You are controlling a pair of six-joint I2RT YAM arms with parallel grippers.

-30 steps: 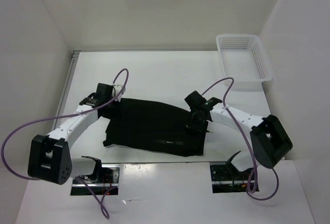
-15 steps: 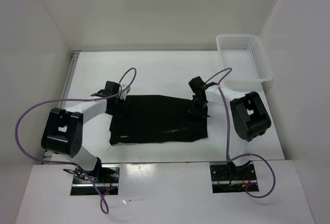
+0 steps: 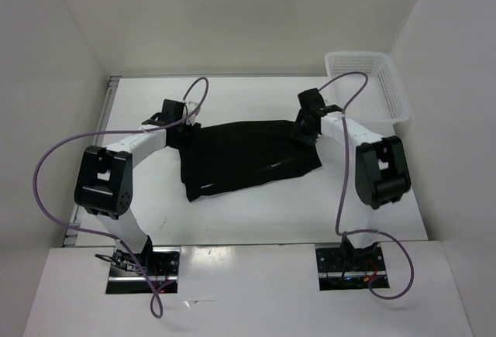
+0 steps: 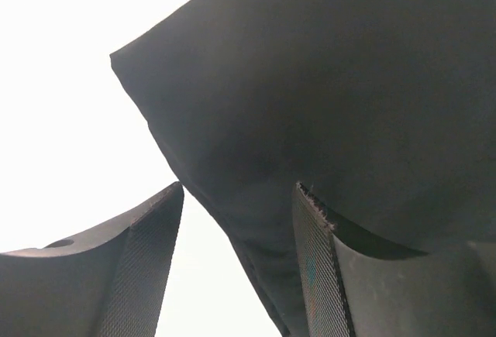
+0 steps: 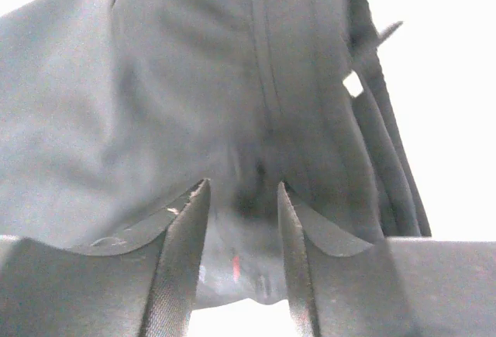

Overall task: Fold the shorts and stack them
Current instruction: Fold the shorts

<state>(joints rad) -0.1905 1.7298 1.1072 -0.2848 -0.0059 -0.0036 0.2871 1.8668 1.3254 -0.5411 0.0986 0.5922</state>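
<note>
The black shorts (image 3: pixel 248 155) lie spread and skewed across the middle of the white table, with the near-left corner trailing toward me. My left gripper (image 3: pixel 180 124) is at their far-left corner. In the left wrist view its fingers (image 4: pixel 239 190) stand wide apart; the fabric edge (image 4: pixel 256 221) runs between them along the right finger, with white table showing in the gap. My right gripper (image 3: pixel 306 128) is at the far-right edge. In the right wrist view its fingers are opening over bunched fabric (image 5: pixel 232 104); a small white mark (image 5: pixel 353 84) shows near the hem.
A white plastic basket (image 3: pixel 397 93) stands at the back right corner, close to the right arm. White walls enclose the table (image 3: pixel 248 97) on the left, back and right. Purple cables loop above both arms.
Both grippers have swung toward the far side of the table and the shorts have moved with them, away from the near edge. The cloth now lies more skewed.
</note>
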